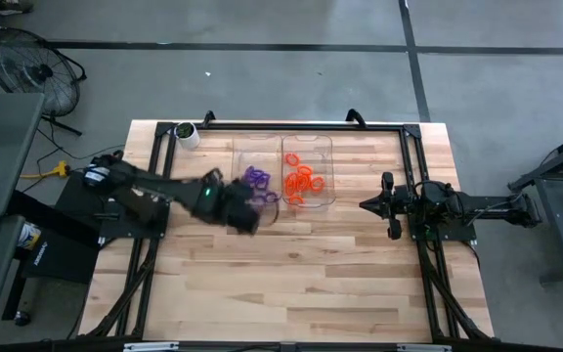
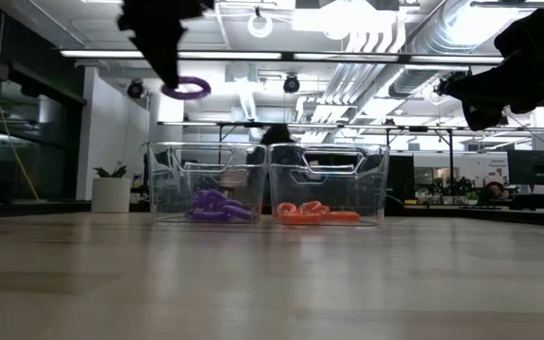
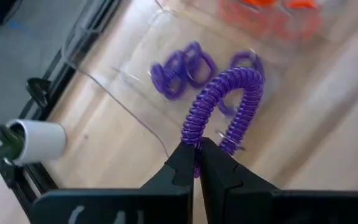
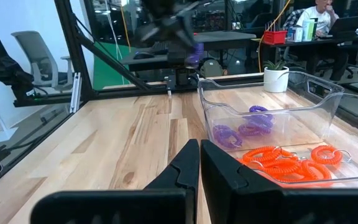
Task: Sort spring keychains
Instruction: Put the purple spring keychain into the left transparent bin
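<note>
Two clear trays [image 1: 258,147] sit side by side at the back middle of your wood-plank table [image 1: 291,284], inside a black frame [image 1: 411,166] that runs along the back and both sides. Use the trays as your landmark. Left of them, at the table's back edge, stands a white pot with a green plant [image 1: 187,134]. Beyond the table you see an open office with ceiling ducts, desks, and a person seated at a desk far behind the trays in the right wrist view.

In front of the trays the planks are bare out to the front edge, so you have open room there. Right of the trays the table is bare up to the frame rail.

Left gripper [image 3: 197,163] is clamped on one purple spring keychain [image 3: 225,106], hanging high above the left tray's front edge. The loop is a tight purple coil bent into an arch.

More purple spring keychains [image 4: 241,130] lie in the left tray; the orange spring keychains [image 4: 288,163] are piled in the right tray.

Right gripper [image 4: 199,163] is closed and empty, parked well right of the trays.
</note>
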Tool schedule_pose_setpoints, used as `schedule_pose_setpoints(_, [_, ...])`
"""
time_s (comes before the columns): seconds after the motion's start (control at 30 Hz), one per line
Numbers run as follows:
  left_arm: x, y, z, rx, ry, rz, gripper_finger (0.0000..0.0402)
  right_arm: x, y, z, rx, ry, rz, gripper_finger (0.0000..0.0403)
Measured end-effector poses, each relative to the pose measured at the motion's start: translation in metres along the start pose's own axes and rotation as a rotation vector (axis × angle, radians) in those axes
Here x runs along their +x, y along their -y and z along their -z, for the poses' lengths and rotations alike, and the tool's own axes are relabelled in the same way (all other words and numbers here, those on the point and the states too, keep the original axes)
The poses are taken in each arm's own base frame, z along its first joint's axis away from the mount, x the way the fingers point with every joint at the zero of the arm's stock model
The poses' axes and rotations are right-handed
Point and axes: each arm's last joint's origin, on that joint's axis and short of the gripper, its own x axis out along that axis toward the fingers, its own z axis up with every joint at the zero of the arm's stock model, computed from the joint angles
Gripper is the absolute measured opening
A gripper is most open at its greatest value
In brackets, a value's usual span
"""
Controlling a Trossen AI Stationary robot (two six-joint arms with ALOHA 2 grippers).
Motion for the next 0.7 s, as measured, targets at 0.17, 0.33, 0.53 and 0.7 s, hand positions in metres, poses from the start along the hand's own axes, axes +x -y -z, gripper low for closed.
schedule_pose_setpoints(0.17, [0.027, -0.028, -0.036, -0.015, -0.013, 0.023, 0.0001, 0.000, 0.000, 0.000, 0.000, 0.000, 0.000, 0.0011])
schedule_pose_setpoints(0.33, [0.054, -0.059, -0.062, -0.044, -0.014, 0.069, 0.0001, 0.000, 0.000, 0.000, 0.000, 0.000, 0.000, 0.0011])
schedule_pose_setpoints(0.53, [0.074, -0.091, -0.075, -0.066, -0.057, 0.102, 0.0001, 0.000, 0.000, 0.000, 0.000, 0.000, 0.000, 0.0011])
schedule_pose_setpoints(0.7, [0.083, -0.104, -0.082, -0.035, -0.049, 0.184, 0.0001, 0.000, 0.000, 0.000, 0.000, 0.000, 0.000, 0.0011])
